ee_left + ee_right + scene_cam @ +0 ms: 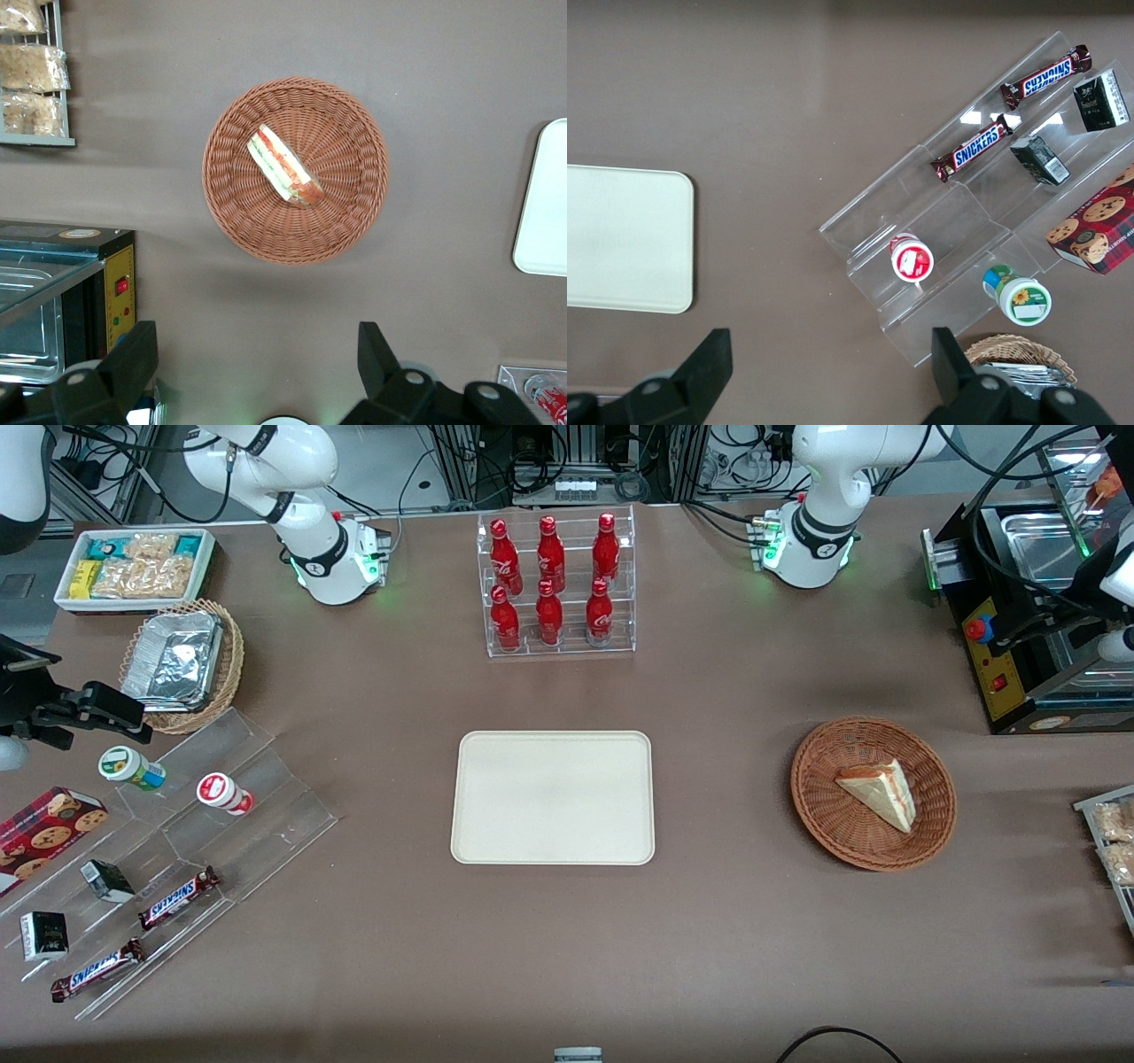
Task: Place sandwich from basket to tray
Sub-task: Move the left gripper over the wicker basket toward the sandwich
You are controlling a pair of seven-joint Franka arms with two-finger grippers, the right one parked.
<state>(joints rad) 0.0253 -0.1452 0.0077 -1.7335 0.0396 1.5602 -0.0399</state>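
Brown bench (709,921) carries cream tray (553,797), bare, w/ round wicker basket (873,793) toward working arm's end. Pincer (257,376) hangs high above the bench beside the basket, fingers wide apart, holding nothing. Sandwich (283,166) lies in basket: white wedge, pink/green filling.

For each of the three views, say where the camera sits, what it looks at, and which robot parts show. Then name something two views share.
Front view: high, facing both arm bases; tray mid-table, sandwich in basket.
Left wrist view: looks straight down on the basket; open claw high above the table.
Right wrist view: looks down on the snack shelf; parked fingers show.
Shared: the tray's edge appears in both wrist views.
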